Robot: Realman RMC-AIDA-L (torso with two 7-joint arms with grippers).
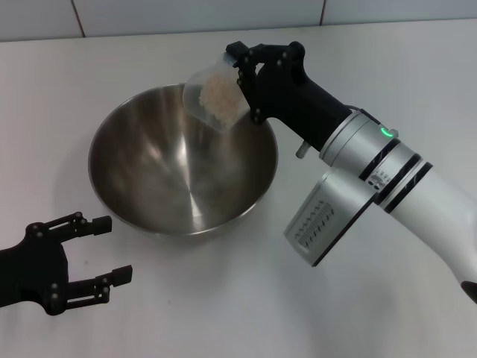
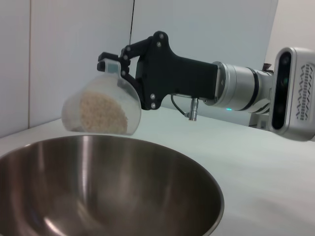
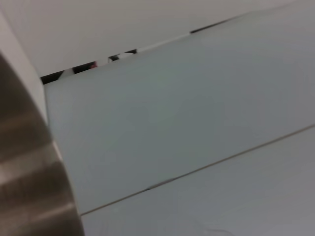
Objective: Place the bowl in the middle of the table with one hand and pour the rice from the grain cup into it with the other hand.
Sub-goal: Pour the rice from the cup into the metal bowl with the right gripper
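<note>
On the plain white counter (image 1: 112,67), backed by tiles, the grain cup (image 1: 214,98) is pinched tilted over the bowl (image 1: 182,160) by the right pincer (image 1: 240,68); the left pincer (image 1: 104,250) rests spread nearby.

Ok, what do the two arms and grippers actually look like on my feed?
Both grippers are black skeletal two-finger units: left gripper, right gripper. The right arm is silver and white with black bands, a green light ring and a grey vented module.

The head view looks steeply down on the table (image 1: 223,298) and whole bowl (image 1: 182,160), the left wrist view peers low and close across the bowl's near rim, and the right wrist view, very close, catches the bowl's outer wall only at its left edge.
</note>
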